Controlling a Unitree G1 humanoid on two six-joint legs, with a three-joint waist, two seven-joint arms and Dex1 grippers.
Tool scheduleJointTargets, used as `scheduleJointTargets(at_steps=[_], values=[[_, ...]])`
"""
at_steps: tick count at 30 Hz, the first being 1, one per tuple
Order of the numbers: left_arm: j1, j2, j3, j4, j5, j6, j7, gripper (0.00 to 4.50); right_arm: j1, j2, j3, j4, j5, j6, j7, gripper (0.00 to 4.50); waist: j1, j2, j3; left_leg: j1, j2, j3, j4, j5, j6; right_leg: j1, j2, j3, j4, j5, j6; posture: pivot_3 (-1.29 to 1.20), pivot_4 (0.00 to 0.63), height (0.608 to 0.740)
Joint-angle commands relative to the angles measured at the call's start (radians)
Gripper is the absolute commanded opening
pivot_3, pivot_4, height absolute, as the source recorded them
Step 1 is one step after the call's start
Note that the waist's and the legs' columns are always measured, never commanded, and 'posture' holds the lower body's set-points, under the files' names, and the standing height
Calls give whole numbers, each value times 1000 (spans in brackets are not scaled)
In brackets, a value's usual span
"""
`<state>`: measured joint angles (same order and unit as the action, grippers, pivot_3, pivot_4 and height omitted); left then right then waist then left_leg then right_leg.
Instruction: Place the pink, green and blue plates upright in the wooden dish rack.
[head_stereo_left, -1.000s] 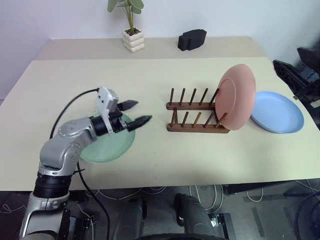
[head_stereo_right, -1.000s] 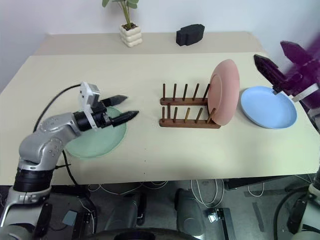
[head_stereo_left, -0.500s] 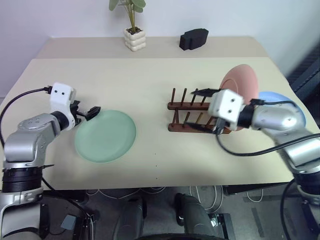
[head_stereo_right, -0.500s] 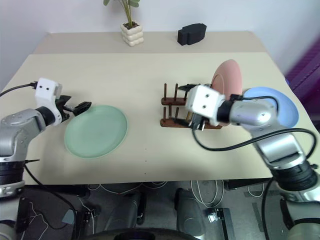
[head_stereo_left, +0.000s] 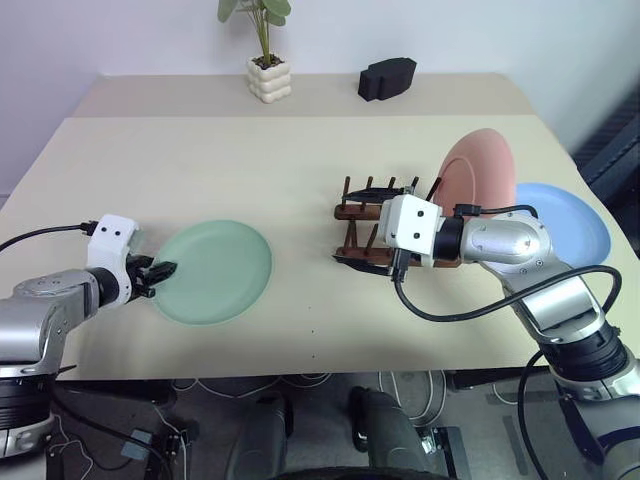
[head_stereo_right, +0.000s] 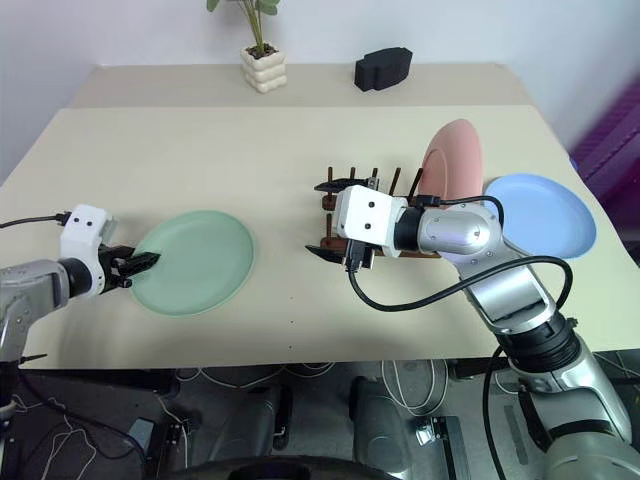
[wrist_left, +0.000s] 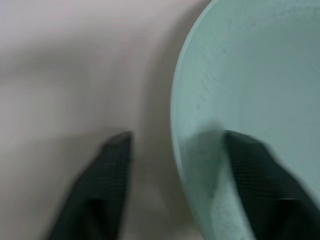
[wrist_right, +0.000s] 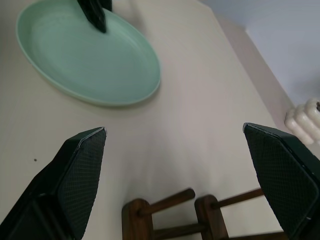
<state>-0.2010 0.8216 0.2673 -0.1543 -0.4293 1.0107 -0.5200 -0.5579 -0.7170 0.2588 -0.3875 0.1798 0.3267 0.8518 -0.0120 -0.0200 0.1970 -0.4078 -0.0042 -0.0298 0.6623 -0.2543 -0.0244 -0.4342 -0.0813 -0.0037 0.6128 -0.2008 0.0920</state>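
Note:
The mint green plate (head_stereo_left: 212, 272) lies flat on the table at the left. My left gripper (head_stereo_left: 162, 269) is at its left rim; in the left wrist view its fingers (wrist_left: 112, 165) stand apart astride the rim, one over the table and one over the plate's inside. The pale pink plate (head_stereo_left: 480, 178) stands upright at the right end of the wooden dish rack (head_stereo_left: 345, 211). The light blue plate (head_stereo_left: 562, 220) lies flat to the right of the rack. My right gripper (head_stereo_left: 362, 225) is open wide over the rack's left end, pointing toward the green plate (wrist_right: 87, 55).
A potted plant in a white pot (head_stereo_left: 267, 78) and a black block (head_stereo_left: 385, 78) stand on the raised strip at the back of the table. Bare tabletop lies between the green plate and the rack.
My left gripper has drawn back left and down from over the green plate to its left rim, its fingers closer together. My right arm has swung in from the far right to the rack's left end.

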Motion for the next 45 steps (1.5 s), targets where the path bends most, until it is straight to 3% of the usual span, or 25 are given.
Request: scheduleJointTargets(at_steps=[1,2,7,12,17,23,33,36,43,45], values=[[5,-7,31,-1,0,3,7,701,-7,11,-26,-24,-6,4,-1,4500,-1,0,0,0,0,0,0,0,0,0,0,0,0,0,0,0,150,740],[4,-9,29,2,2,1,7,70,-6,13,-26,-27,-7,6,-2,4500,0,1,-1,0,0,0,0,0,0,0,0,0,0,0,0,0,150,740],[-68,-64,68,27,-24,-55,31,70,-9,12,-29,-29,-25,7,-5,4500,3,1,-1,1,0,0,0,0,0,1,0,0,0,0,0,0,150,740],[-317,-226,166,47,-55,-169,187,70,-45,36,-19,-5,-72,-18,-26,4500,21,-2,0,0,-1,-1,2,0,-1,2,0,-1,0,1,0,0,150,740],[-476,-298,80,-10,-22,-297,222,70,-89,83,21,49,-172,-95,-63,4500,19,-2,0,0,-2,0,1,1,-1,2,0,0,-1,3,3,0,150,740],[-536,-330,-54,-93,54,-340,252,70,-150,185,109,153,-376,-201,-183,4500,1,-2,0,1,-2,0,1,1,-1,1,1,0,0,3,4,0,150,740],[-558,-365,-81,-169,28,-310,257,70,-166,265,152,253,-547,-301,-271,4500,-1,-2,0,0,-2,0,0,1,-1,1,1,0,0,3,4,0,150,740],[-565,-369,-61,-184,-10,-280,252,0,-163,267,156,293,-579,-333,-277,3616,-1,-2,0,0,-2,0,0,1,-1,1,1,0,0,3,4,0,150,740],[-557,-361,-61,-195,-33,-257,246,0,-153,278,151,319,-616,-373,-278,36,-3,-2,0,0,-2,-1,1,1,-1,1,1,0,1,3,4,0,150,740],[-557,-367,-56,-189,-37,-253,249,0,-151,282,148,317,-621,-377,-276,36,-2,-2,0,0,-2,-1,0,1,-1,1,1,0,1,3,4,0,150,740]])
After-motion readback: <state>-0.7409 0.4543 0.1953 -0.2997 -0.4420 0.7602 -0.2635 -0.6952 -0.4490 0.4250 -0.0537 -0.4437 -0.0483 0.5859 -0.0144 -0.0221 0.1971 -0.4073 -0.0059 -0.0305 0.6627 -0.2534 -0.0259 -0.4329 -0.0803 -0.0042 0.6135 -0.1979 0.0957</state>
